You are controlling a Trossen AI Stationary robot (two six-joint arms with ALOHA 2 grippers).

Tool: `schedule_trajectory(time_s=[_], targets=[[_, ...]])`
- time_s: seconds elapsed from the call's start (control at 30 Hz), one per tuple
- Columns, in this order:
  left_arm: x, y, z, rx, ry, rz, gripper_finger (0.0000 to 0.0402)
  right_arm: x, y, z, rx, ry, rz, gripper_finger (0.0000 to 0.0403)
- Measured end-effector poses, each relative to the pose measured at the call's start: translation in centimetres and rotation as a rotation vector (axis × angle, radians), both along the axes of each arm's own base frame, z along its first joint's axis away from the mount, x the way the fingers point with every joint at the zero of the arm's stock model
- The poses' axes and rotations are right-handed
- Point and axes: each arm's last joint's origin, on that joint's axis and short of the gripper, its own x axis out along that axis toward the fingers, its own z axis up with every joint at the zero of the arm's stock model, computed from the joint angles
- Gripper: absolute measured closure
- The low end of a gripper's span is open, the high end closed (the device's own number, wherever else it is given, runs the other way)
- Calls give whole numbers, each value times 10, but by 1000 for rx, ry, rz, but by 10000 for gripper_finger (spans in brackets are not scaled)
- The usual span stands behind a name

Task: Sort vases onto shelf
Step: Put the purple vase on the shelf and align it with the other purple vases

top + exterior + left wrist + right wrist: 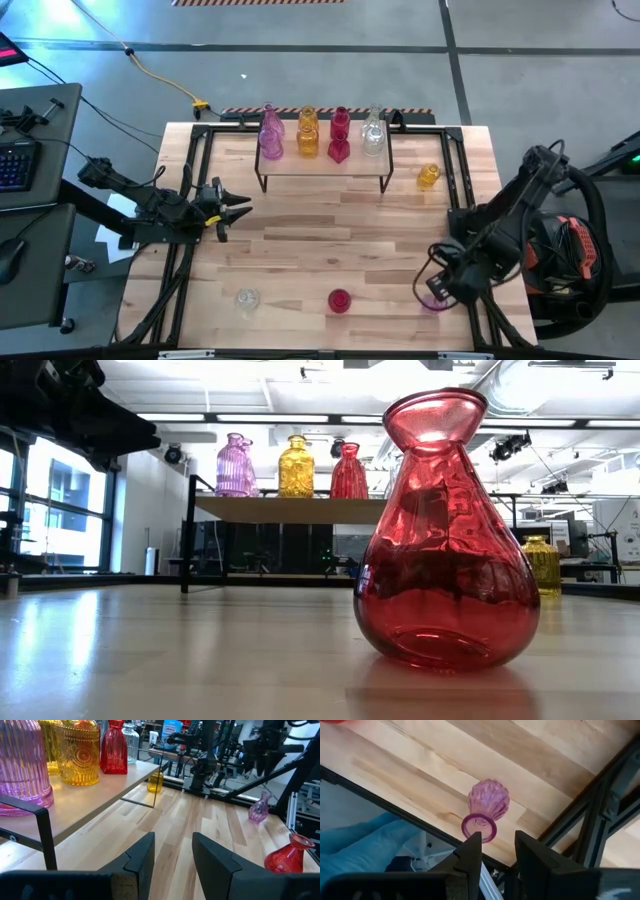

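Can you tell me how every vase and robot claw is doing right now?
shelf: holds upright vases.
pink vase: upright on the table's near right edge, under the right gripper.
red vase: upright on table.
clear vase: upright on table.
yellow vase: on table beside shelf.
right gripper: open, above pink vase.
left gripper: open, empty.

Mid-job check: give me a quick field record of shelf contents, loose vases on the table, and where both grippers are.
shelf: pink, amber, red and clear vases stand in a row on top
loose vases: amber vase right of shelf; clear vase, red vase, pink vase along near edge
left gripper: open, empty, at table's left side
right gripper: open, above pink vase, not gripping
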Motion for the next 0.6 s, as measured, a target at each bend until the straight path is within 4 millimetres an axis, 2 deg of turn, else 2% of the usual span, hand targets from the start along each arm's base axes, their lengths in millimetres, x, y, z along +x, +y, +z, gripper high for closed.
schedule_trajectory(time_s=[0.27,0.6], targets=[[0,0,0,0,0,0,280,2,25,-14,1,15,9,304],[0,0,0,0,-1,0,280,9,36,-31,-61,57,19,304]])
